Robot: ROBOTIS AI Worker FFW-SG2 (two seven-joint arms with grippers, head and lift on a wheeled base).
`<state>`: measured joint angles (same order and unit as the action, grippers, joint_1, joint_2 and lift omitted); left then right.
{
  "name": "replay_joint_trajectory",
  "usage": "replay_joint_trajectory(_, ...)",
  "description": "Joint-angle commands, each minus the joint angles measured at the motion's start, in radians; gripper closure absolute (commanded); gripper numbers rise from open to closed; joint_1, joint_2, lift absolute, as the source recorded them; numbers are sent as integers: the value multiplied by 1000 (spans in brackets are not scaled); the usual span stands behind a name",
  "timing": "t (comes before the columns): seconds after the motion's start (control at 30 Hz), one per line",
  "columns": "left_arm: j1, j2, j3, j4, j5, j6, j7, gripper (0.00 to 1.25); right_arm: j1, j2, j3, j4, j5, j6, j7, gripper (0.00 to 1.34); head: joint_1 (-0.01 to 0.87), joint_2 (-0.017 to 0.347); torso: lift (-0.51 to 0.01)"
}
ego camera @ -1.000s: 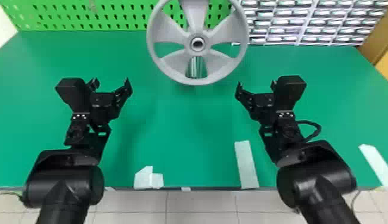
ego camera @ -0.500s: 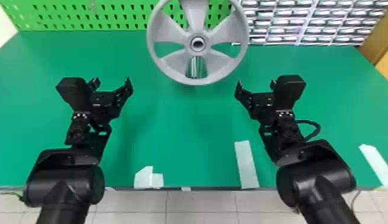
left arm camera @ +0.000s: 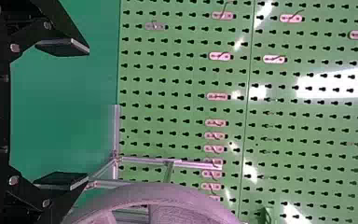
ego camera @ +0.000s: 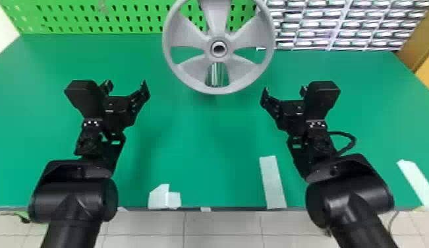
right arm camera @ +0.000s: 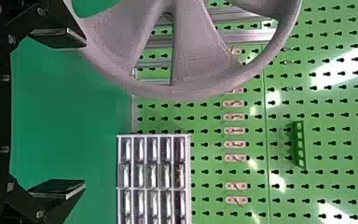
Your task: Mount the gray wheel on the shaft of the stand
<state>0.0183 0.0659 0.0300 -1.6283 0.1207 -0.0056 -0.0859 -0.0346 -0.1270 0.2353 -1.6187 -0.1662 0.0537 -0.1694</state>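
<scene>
1. Change: next to nothing. Across the last second's head views, both of my arms and the wheel point(ego camera: 218, 28) sit where they sat. No push or pull going on.
2. Left gripper point(ego camera: 127, 86): released, fingers spread, nothing between them. Wheel is ahead of it and off to its right, a clear gap between.
3. Right gripper point(ego camera: 284, 90): same state, fingers wide and empty. Wheel is ahead of it and off to its left, not touching in the head view.
4. Wheel is upright, face toward me, in front of the stand point(left arm camera: 196, 164). Hub point(ego camera: 211, 49) is centred between the grippers and farther out than both. Green bench point(ego camera: 203, 141) runs below.
5. Meaning: wheel holds position with no grip on it, so I judge the stand is carrying it, likely on the shaft. Reads as late in the task, maybe finished. Can't confirm seating depth; shaft hidden from me behind the hub.
6. Next, if it's not fully home: both grippers forward and inward to the rim, then a level push toward the stand. Risk: one side leading, wheel cocks and binds.
</scene>
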Motion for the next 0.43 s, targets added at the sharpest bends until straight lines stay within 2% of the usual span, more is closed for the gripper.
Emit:
replay_joint_trajectory(0.0,-1,0,-5,7,-1,1,2,314,5,-3,-8,-3,0,2,4,223,865,52,-101)
replay_joint_trajectory(0.4,0,0,-5,7,7,-1,2,314,9,-2,-10,-3,0,2,7,223,865,52,-101)
